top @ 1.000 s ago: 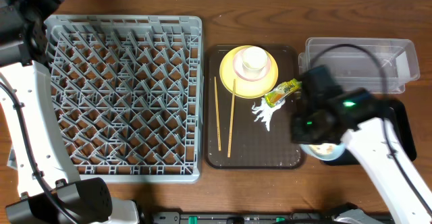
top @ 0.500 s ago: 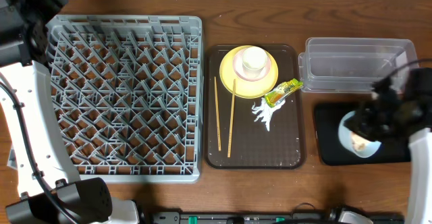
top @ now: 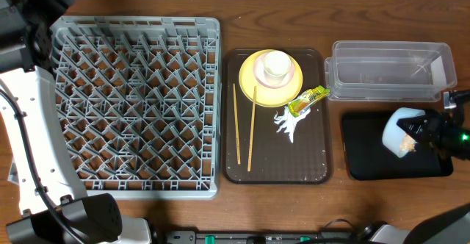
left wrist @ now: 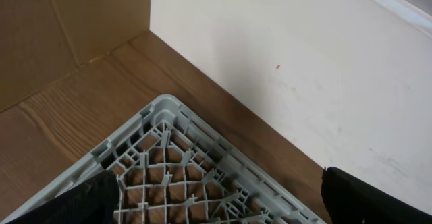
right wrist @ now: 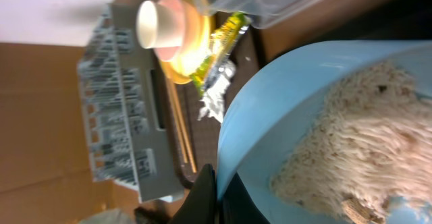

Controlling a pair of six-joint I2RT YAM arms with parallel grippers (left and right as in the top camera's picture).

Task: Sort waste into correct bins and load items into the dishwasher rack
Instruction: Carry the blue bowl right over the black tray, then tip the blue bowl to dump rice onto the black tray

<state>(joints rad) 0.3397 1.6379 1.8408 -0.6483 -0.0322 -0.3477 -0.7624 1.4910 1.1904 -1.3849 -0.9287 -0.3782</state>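
Observation:
My right gripper is shut on the rim of the light blue bowl, which holds whitish rice-like scraps. In the overhead view the bowl is tilted on its side over the black tray, below the clear tub. The yellow plate carries the pink bowl and white cup. Two chopsticks, the green-and-yellow wrapper and the white napkin lie on the brown serving tray. My left gripper is open over a corner of the grey rack.
The grey rack fills the left of the table. The brown serving tray lies between the rack and the bins. A white wall stands behind the rack corner.
My right gripper has carried the blue bowl from the serving tray's right edge to over the black tray and tipped it on its side. The left arm has not moved.

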